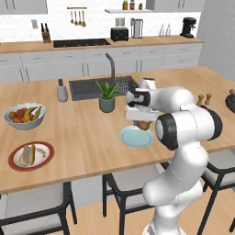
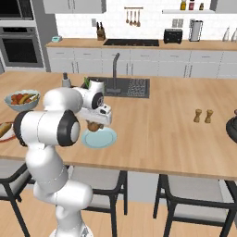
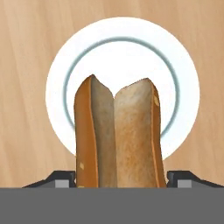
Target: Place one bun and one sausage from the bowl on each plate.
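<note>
My gripper (image 1: 142, 124) is shut on a pale tan bun (image 1: 143, 125), which hangs a little above the pale blue plate (image 1: 131, 139) near the counter's front edge. In the hand view the bun (image 3: 118, 135) stands between the fingertips (image 3: 61, 179) with the bare blue plate (image 3: 122, 48) right beneath it. The red-rimmed plate (image 1: 16, 166) at the front left carries a bun (image 1: 25, 155) with a sausage (image 1: 31, 155) inside it. The dark bowl (image 1: 231, 103) sits at the far right, cut by the frame edge. From the right side, the bun (image 2: 95, 126) hovers over the blue plate (image 2: 102, 140).
A pale fruit bowl (image 1: 24, 115) stands behind the red-rimmed plate. A potted plant (image 1: 107, 96) and the sink (image 1: 89, 88) lie behind the blue plate. Two small brown shakers (image 1: 204, 99) stand between the arm and the dark bowl. Chairs line the counter's front.
</note>
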